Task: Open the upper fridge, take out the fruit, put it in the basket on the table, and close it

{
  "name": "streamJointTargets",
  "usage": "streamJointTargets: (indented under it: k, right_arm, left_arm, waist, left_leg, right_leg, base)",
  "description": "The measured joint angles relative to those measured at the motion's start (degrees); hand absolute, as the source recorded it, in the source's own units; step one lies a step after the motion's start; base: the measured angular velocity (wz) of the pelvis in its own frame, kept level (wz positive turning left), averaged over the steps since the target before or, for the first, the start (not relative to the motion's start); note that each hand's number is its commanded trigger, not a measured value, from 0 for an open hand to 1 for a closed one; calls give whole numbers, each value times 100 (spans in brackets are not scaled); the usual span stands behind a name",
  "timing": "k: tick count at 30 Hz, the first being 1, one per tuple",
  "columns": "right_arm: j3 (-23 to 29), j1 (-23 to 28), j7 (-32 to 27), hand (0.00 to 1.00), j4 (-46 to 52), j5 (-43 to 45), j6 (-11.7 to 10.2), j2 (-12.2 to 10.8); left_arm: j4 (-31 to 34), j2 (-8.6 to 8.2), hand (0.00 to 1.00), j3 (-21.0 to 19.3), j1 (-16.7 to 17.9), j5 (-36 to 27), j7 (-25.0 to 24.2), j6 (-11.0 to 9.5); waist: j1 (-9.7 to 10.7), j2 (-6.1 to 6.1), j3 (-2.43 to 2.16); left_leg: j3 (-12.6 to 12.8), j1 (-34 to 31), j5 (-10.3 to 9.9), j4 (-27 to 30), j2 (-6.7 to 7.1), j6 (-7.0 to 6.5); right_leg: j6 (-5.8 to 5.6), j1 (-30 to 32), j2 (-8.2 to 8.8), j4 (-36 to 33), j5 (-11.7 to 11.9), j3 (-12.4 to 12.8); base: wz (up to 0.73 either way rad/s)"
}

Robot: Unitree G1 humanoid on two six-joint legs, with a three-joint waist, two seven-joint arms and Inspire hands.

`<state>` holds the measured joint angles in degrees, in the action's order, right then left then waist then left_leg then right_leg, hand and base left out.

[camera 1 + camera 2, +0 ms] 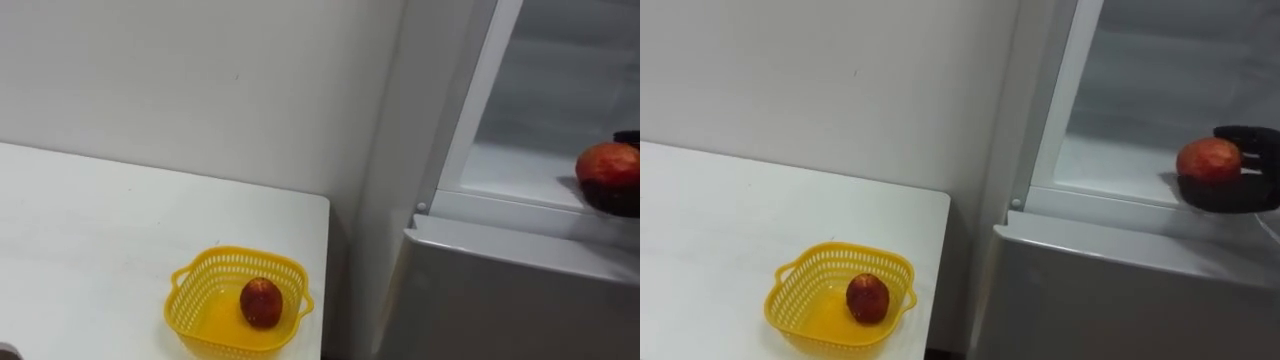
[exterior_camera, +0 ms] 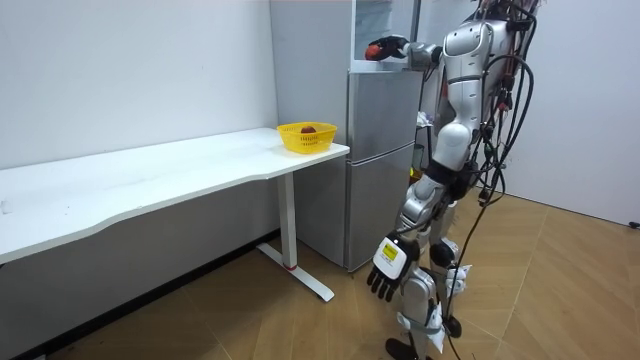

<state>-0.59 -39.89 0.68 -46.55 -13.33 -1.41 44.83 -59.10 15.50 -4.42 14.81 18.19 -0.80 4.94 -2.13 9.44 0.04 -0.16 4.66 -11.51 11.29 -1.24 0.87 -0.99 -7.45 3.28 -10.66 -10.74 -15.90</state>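
A red apple (image 1: 1208, 159) rests in my right hand (image 1: 1240, 190), whose dark fingers curl round it from below and behind. Hand and apple hover at the front edge of the open upper fridge compartment (image 1: 1110, 165), just above its white shelf. In the room view the same hand (image 2: 392, 47) is raised to the top of the fridge (image 2: 380, 160). My left hand (image 2: 388, 268) hangs by my thigh with relaxed fingers. On the white table (image 1: 100, 220), a yellow basket (image 1: 190, 275) near the right corner holds another red apple (image 1: 261, 302).
The closed lower fridge door (image 1: 520, 260) lies directly below my right hand. A narrow gap separates the table's right edge from the fridge side. I stand upright facing the fridge on a wooden floor, with a white wall behind the table.
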Motion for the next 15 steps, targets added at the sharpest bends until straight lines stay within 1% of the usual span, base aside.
streamJointTargets:
  k: [4, 8, 11, 15]
  right_arm:
    - [-30, -2, 3, 100, 3, 16, 4, 0]
    - [-39, -2, -33, 100, 4, 41, 4, 6]
    - [-37, -3, -33, 100, 4, 39, 2, 6]
    - [-37, -3, -44, 100, 5, 31, 2, 6]
  left_arm:
    - [0, 26, 0, 0, -8, 7, -1, -1]
    - [0, 75, 0, 0, -1, 7, 0, -6]
    - [0, 94, 0, -2, 2, 7, 0, -6]
    - [-1, 94, 0, -4, -18, 7, 4, -6]
  waist:
    - [2, 29, 8]
    - [-11, 50, -3]
    - [-18, 51, -4]
    - [-21, 35, 8]
  left_leg:
    - [0, 2, 0, -1, -1, 0]
    - [-4, 1, 0, -1, -2, 0]
    - [-4, 2, 0, -2, -2, 0]
    - [-4, 1, 0, -8, -2, 1]
  right_leg:
    - [0, 1, -2, 1, 0, 2]
    - [0, 1, -4, 2, 0, 0]
    - [0, 1, -4, 4, 0, 1]
    - [0, 1, -4, 5, 0, 1]
  base:
    - [0]
    - [0]
    - [0]
    - [0]
